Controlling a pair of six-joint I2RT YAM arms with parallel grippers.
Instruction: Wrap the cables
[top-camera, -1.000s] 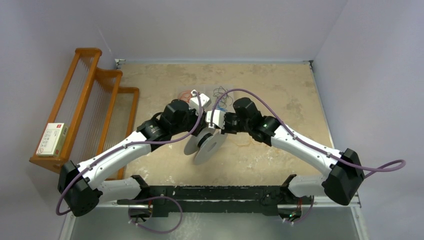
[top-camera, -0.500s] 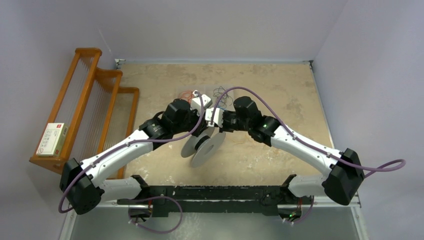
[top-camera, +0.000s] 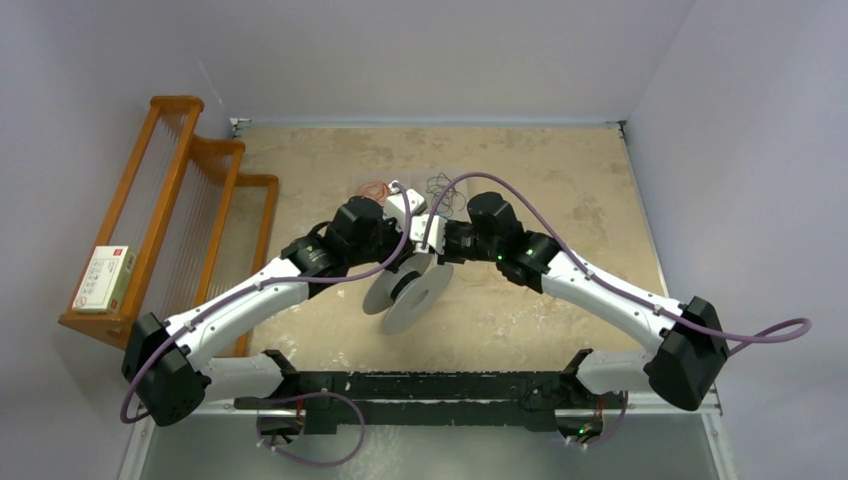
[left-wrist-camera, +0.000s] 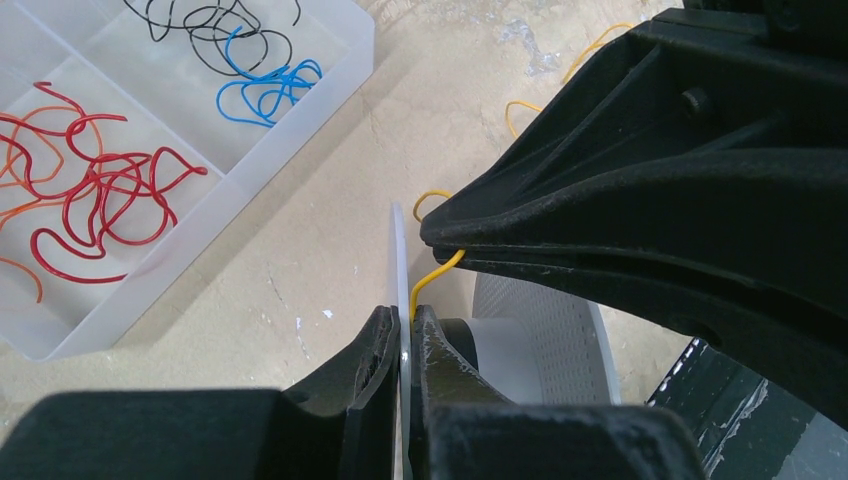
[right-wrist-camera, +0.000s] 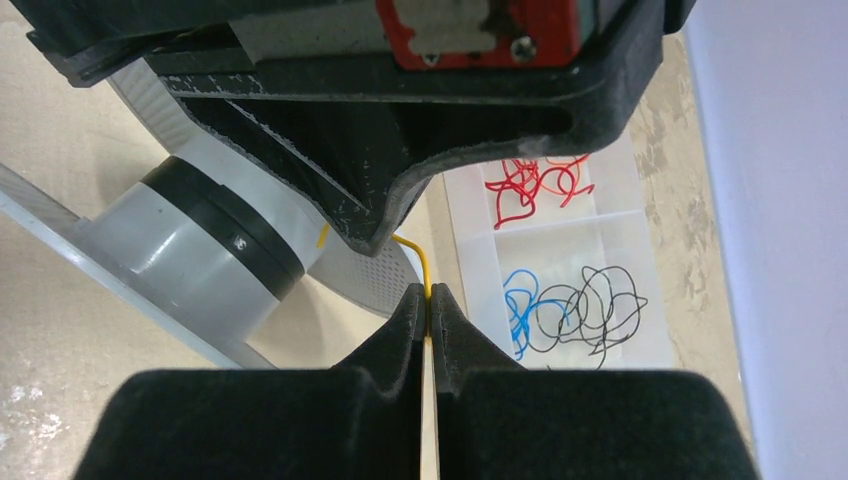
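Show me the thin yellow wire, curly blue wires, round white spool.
thin yellow wire (left-wrist-camera: 437, 270): left wrist, bent middle.
curly blue wires (left-wrist-camera: 270, 85): left wrist, tangle's middle.
round white spool (top-camera: 425, 300): top external, near flange.

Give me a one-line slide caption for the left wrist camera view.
Left gripper clamps the spool flange while the right gripper pinches a yellow cable, clear wire tray behind.

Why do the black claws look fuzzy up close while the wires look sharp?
Left wrist: the left gripper sits right at the lens, softer than the red wires. Right wrist: same for the right gripper; the yellow cable is crisp. Top external: even light, no glare.
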